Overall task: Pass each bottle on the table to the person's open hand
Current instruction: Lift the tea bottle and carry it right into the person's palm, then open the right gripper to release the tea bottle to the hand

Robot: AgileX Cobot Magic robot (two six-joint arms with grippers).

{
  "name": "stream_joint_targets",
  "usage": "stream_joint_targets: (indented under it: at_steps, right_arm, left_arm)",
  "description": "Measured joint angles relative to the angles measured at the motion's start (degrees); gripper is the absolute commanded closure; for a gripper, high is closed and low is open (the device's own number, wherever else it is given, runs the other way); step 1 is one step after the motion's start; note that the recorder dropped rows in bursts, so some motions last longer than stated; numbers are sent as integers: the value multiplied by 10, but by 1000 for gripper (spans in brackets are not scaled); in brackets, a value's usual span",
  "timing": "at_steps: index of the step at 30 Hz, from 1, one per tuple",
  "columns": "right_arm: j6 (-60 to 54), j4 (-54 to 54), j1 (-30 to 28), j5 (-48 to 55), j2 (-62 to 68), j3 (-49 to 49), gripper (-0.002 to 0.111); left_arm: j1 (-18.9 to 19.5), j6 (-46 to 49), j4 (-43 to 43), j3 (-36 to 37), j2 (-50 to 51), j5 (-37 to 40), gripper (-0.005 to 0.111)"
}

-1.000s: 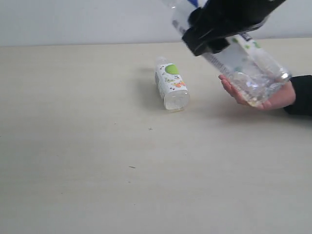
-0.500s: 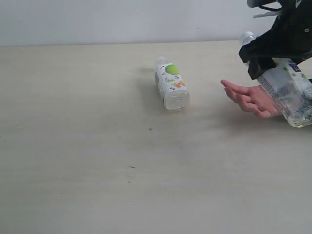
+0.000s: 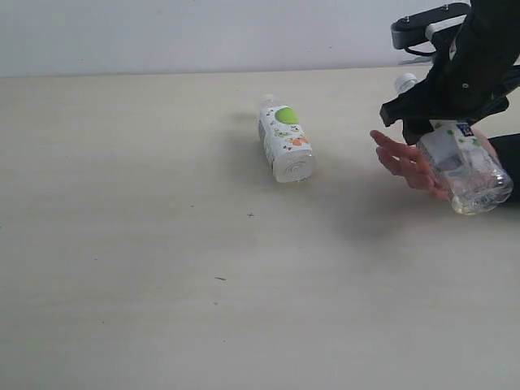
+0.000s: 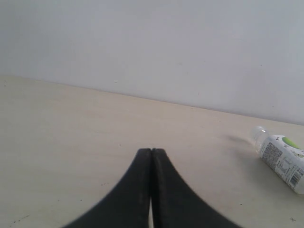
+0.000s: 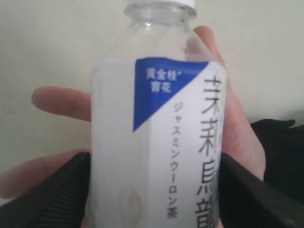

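My right gripper [image 3: 433,114] is shut on a clear bottle [image 3: 460,166] with a white cap and a white label bearing a blue corner [image 5: 156,142]. The bottle hangs tilted, its base low, right over the person's open hand [image 3: 404,159], whose fingers [image 5: 61,102] show behind it. Whether it touches the palm I cannot tell. A second bottle [image 3: 286,146] with a green-printed label lies on its side on the table [image 3: 162,244], also in the left wrist view [image 4: 285,161]. My left gripper [image 4: 151,153] is shut and empty above bare table.
A dark sleeve [image 3: 505,150] ends the person's arm at the right edge. A pale wall [image 3: 162,32] stands behind the table's far edge. Tiny dark specks [image 3: 250,215] dot the tabletop.
The right gripper carried the bottle rightward and down; it now sits lower over the hand. The green-labelled bottle has not moved.
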Motion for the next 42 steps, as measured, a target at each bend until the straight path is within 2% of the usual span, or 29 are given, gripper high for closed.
stream_joint_targets:
  at_steps: [25,30,40,42]
  right_arm:
    - [28,-13,0,-29,39,0,106]
    - [28,-13,0,-30,39,0,88]
    - [28,-13,0,-30,39,0,36]
    - [28,-13,0,-30,39,0,29]
  left_arm:
    - [0,0,0,0,0,0,107]
    - [0,0,0,0,0,0,107]
    - [0,0,0,0,0,0,107]
    - [0,0,0,0,0,0,107]
